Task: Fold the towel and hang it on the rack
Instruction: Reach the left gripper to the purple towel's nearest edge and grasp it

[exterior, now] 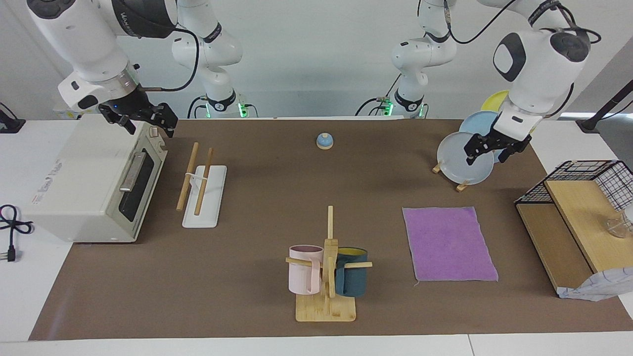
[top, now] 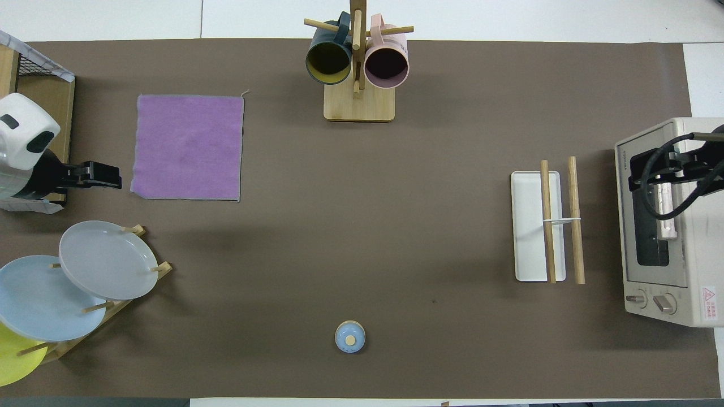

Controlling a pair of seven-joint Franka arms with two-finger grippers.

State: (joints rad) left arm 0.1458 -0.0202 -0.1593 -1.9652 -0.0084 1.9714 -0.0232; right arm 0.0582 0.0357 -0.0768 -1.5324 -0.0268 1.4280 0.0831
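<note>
The towel (exterior: pixel 449 244) (top: pixel 188 147) lies flat and unfolded, purple face up, on the brown mat toward the left arm's end. My left gripper (exterior: pixel 487 157) (top: pixel 116 176) hangs open in the air over the mat beside the towel's corner nearest the robots, holding nothing. The rack (exterior: pixel 200 183) (top: pixel 546 226), two wooden rods on a white base, stands bare toward the right arm's end. My right gripper (exterior: pixel 151 129) (top: pixel 642 175) waits open and empty over the toaster oven.
A toaster oven (exterior: pixel 94 183) sits beside the rack. A plate stand with three plates (exterior: pixel 460 165) (top: pixel 107 260) stands nearer the robots than the towel. A mug stand (exterior: pixel 326 296), a small blue bell (exterior: pixel 324 141) and a wooden shelf with a wire basket (exterior: pixel 573 222) are also here.
</note>
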